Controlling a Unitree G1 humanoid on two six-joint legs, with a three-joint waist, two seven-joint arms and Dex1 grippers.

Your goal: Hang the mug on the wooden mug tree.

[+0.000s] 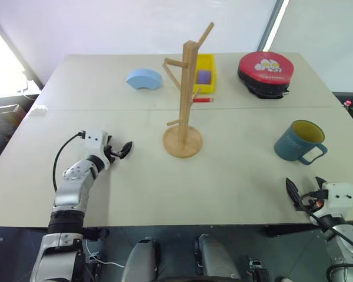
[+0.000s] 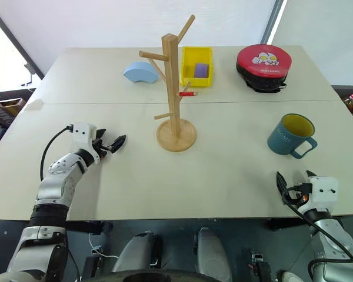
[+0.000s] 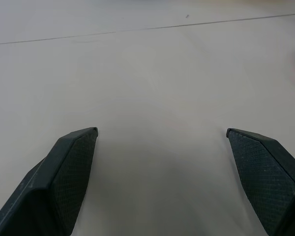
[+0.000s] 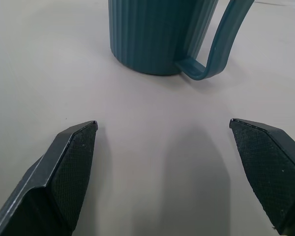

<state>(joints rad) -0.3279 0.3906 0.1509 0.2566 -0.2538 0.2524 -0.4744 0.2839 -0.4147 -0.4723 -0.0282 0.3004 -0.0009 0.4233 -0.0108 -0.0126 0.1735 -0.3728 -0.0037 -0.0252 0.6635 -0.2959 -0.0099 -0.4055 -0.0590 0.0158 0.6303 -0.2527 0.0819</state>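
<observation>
The dusty-blue mug [image 1: 299,141] stands upright on the right side of the table, its handle turned toward the front right. The tall wooden mug tree [image 1: 188,88] stands on its round base at the table's middle, with bare pegs. My right gripper [image 1: 306,189] hovers near the front edge, just short of the mug, and is open with nothing between its fingers. In the right wrist view the mug [image 4: 157,34] and its handle sit straight ahead of that gripper [image 4: 162,122]. My left gripper [image 1: 123,149] is open over bare tabletop, left of the tree's base.
At the back of the table [image 1: 235,176] lie a light-blue arch block [image 1: 145,79], a yellow bin [image 1: 209,60] holding a purple piece, a red marker [image 1: 203,100] and a round red case [image 1: 265,70]. A small white object [image 1: 38,110] sits at the left edge.
</observation>
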